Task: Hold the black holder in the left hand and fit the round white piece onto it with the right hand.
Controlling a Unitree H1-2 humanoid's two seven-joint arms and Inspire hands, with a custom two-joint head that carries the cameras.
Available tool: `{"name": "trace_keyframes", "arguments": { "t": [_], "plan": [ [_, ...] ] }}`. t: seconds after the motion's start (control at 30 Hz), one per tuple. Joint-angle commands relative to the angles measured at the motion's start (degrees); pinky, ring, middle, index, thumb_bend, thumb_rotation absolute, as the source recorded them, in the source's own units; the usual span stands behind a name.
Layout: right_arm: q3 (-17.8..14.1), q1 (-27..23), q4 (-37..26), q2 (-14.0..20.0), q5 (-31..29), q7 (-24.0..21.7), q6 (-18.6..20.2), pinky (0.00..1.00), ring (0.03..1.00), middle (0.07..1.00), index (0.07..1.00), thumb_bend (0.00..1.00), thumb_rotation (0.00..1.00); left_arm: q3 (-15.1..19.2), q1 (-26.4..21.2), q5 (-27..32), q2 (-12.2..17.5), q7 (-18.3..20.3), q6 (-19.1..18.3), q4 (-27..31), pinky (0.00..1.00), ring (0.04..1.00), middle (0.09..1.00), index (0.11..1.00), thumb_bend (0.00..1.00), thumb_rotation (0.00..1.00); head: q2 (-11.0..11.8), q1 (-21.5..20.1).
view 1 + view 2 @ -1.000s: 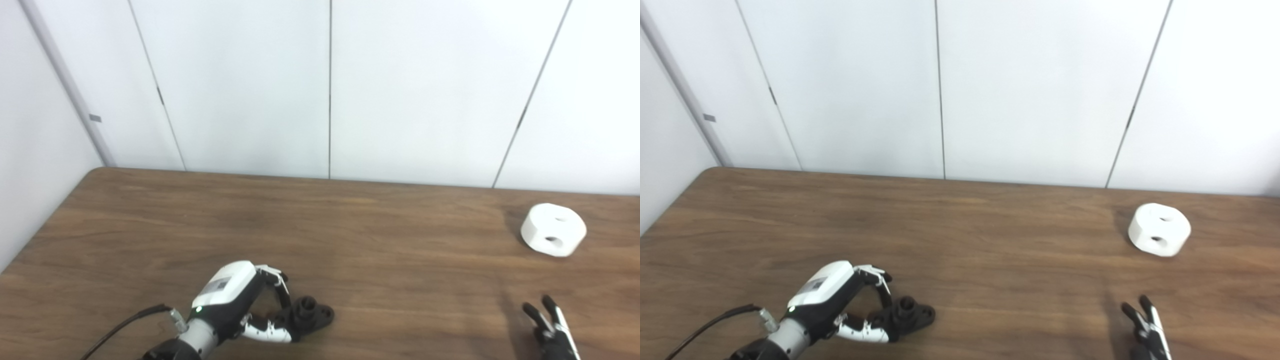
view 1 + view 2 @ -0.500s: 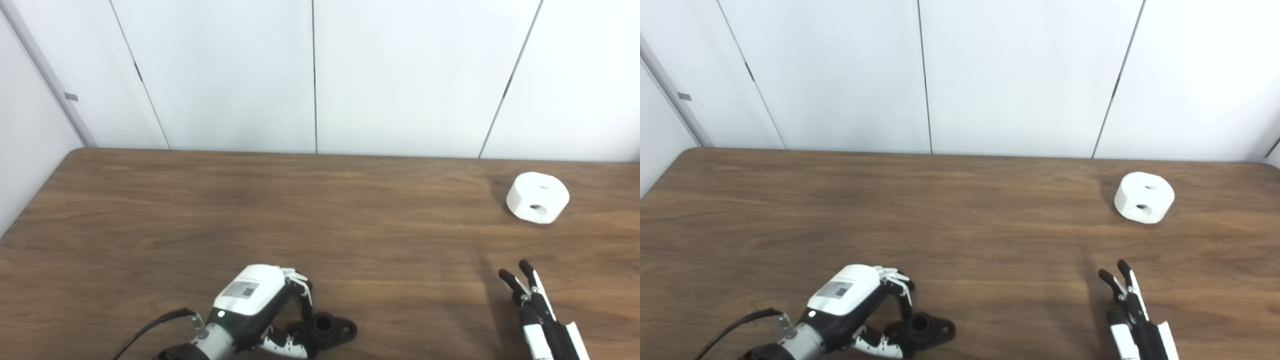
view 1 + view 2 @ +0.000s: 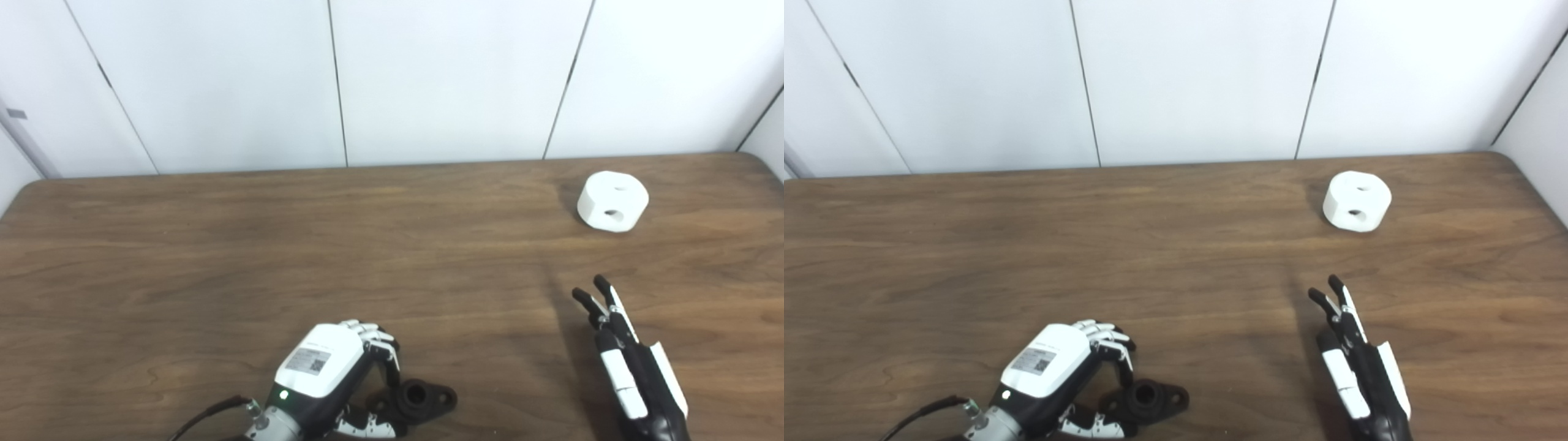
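The black holder (image 3: 422,398) lies on the wooden table (image 3: 306,245) near its front edge, with a round socket facing up. My left hand (image 3: 331,373) is curled over its left end, fingers above and thumb below, closed on it. The round white piece (image 3: 612,193), with two holes showing, sits at the far right of the table. My right hand (image 3: 631,361) is open and empty, its fingers straight and pointing toward the white piece, well short of it. It also shows in the right eye view (image 3: 1360,367).
White wall panels (image 3: 429,79) stand right behind the table's far edge. The table's right edge (image 3: 1534,190) is close to the white piece. A black cable (image 3: 202,416) trails from my left wrist.
The camera has shifted, so the whole picture moved left and up. My left hand's fingers are still curled over the holder. More of my right hand is in view.
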State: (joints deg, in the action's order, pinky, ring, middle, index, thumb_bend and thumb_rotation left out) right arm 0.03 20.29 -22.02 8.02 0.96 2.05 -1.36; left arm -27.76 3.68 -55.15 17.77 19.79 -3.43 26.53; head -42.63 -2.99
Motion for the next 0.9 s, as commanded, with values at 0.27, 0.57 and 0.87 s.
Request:
{"name": "trace_keyframes", "arguments": {
  "t": [0.27, 0.57, 0.87],
  "plan": [
    [-0.45, -0.18, -3.52, -1.96, -0.25, 0.43, 0.77, 1.00, 0.980, 0.913, 0.977, 0.62, 0.89, 1.07, 1.30, -0.23, -1.62, -1.99, 2.15, -1.89, 0.88, 0.837, 0.766, 0.487, 0.52, 0.05, -0.29, -0.75],
    [-2.66, -4.03, -9.01, 0.25, -0.72, -0.12, 7.64, 1.00, 0.988, 0.924, 0.975, 0.63, 0.84, 4.13, 1.02, 6.30, -2.51, -1.11, 2.03, -4.18, 0.89, 0.843, 0.777, 0.488, 0.52, 0.05, 0.29, -2.23],
    [-6.64, -8.11, -12.05, 2.88, -0.69, -1.06, 13.42, 1.00, 0.957, 0.910, 0.957, 0.63, 0.79, 4.87, 1.02, 10.73, -2.99, -2.79, 3.93, -8.06, 0.90, 0.841, 0.782, 0.487, 0.52, 0.05, 1.59, -4.01]
  ]
}}
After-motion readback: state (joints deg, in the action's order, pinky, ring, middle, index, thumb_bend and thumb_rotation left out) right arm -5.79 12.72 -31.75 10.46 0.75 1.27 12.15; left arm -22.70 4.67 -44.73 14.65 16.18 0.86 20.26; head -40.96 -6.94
